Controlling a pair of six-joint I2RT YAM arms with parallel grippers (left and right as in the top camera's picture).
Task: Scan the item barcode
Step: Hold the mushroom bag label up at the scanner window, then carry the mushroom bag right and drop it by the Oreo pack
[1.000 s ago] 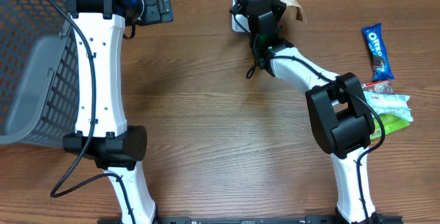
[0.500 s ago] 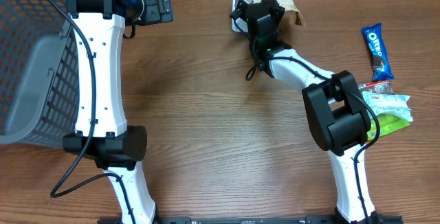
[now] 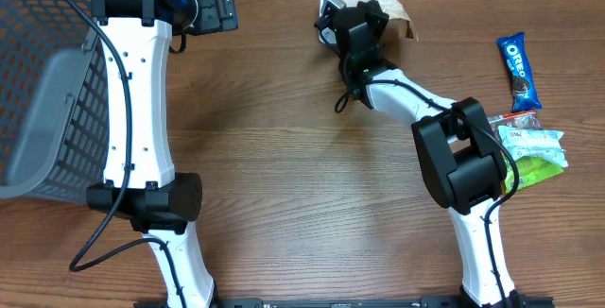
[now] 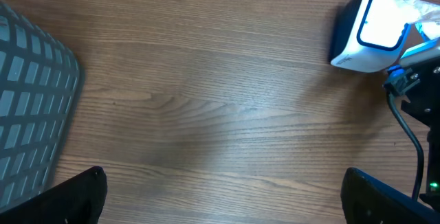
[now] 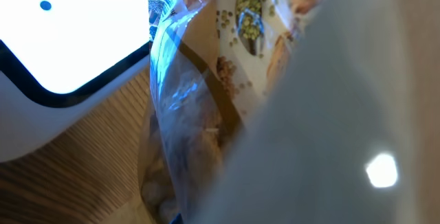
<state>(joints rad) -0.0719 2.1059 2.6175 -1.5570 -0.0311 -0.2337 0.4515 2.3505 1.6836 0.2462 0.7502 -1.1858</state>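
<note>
Right hand (image 3: 348, 17) clamped on the snack bag (image 3: 395, 6), bag held just beside the lit window of the white scanner (image 4: 375, 26) at the far edge of the table (image 3: 284, 157). Left hand (image 3: 217, 8) fingers wide apart, holding nothing, near the grey basket (image 3: 43, 100). 1 Oreo pack (image 3: 518, 70) lies far right

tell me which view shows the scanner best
Left wrist: the scanner shows clearly, white with a lit window. Overhead, the right arm and bag cover most of it. Right wrist sees only a white corner.
</note>
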